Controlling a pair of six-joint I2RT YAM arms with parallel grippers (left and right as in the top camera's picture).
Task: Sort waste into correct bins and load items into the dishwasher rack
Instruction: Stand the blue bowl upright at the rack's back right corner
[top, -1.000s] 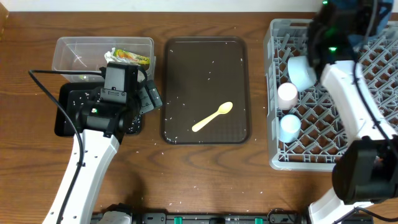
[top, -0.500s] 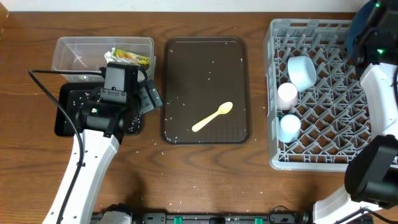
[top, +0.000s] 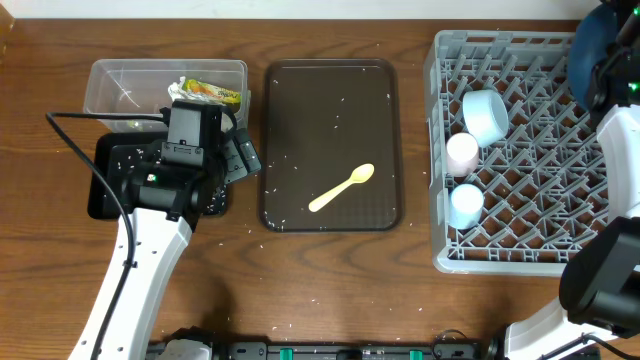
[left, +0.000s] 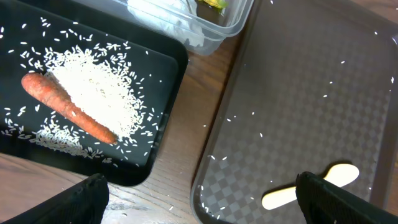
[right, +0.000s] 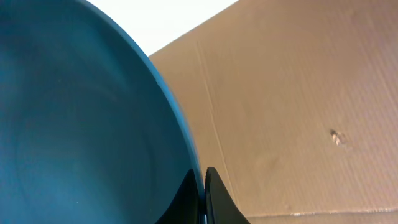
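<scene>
- Found the large dark-blue bowl (top: 592, 48) raised over the far right corner of the large light-grey pegged plastic dishwasher rack (top: 500, 255), not yet set down.
- Saw the right gripper (right: 203, 180) pinched narrow on that bowl's rim. Judged this an edge hold, meant to stand the bowl between the pegs.
- Counted a small white bowl (top: 487, 115), a pink cup (top: 461, 152) and a light-blue cup (top: 466, 203) lodged among the pegs in the rack's left part.
- Found the pale yellow plastic spoon (top: 342, 188) alone on the dark brown serving tray (top: 300, 100) just left of the rack, so not yet loaded.
- Saw the left gripper (left: 199, 186) well left of the rack, spread wide and empty.
- Noted the orange carrot piece (left: 68, 109) and white rice (left: 99, 93) on the shallow black tray (left: 168, 74) there.
- Noted the printed wrapper (top: 212, 92) in the clear plastic tub (top: 110, 85), farther from the rack than the brown tray.
- Under everything, saw a brown wooden table (top: 330, 290) flecked with stray grains.
- Beyond the rack's far right corner, made out a brown cardboard panel (right: 298, 112).
</scene>
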